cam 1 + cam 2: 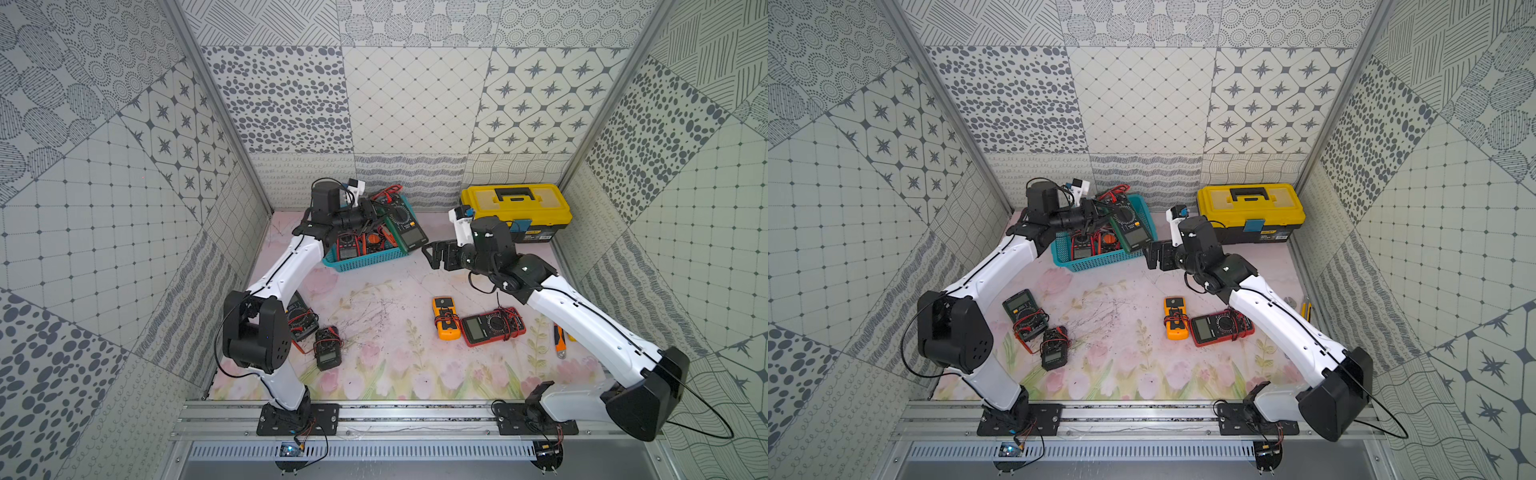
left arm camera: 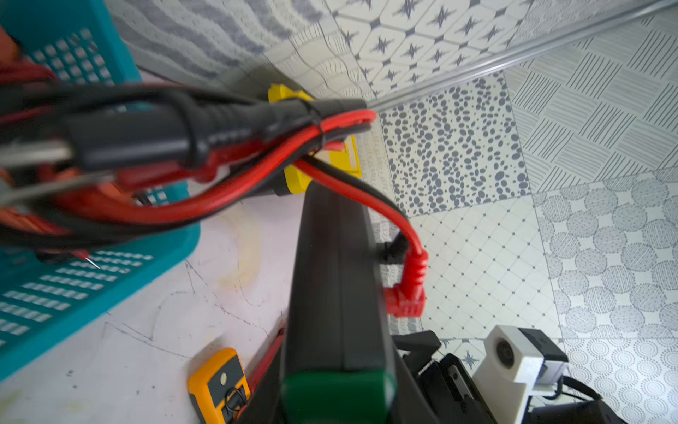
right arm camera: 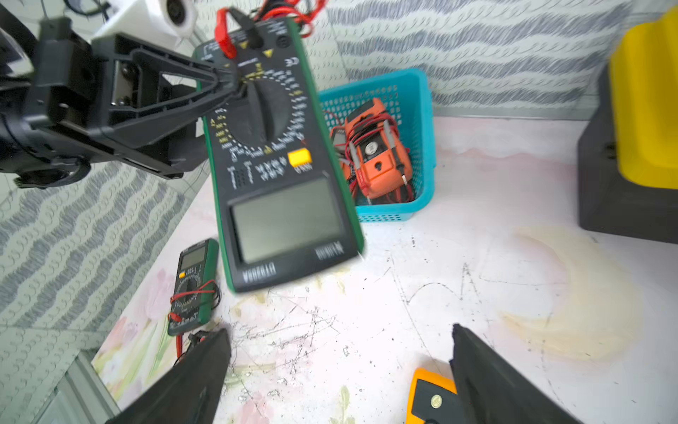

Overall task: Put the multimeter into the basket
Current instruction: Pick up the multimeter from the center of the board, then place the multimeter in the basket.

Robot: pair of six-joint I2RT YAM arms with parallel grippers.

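Placement step: the green multimeter (image 1: 409,232) hangs tilted over the basket (image 1: 361,262) rim at 3 o'clock. The left pincer (image 1: 376,216) is closed narrowly on it near the dial. The right pincer (image 1: 434,254), at the meter's 4 o'clock, gapes wide and holds nothing. Advisable: carry the meter toward 9 o'clock, level it, lower it, then release.

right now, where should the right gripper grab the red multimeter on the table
From above, the right gripper should probably pinch the red multimeter across its long edges, between screen and dial. It lies flat, face up; the yellow multimeter crowds its screen end and wound leads cover the dial end, leaving the long edges freest.
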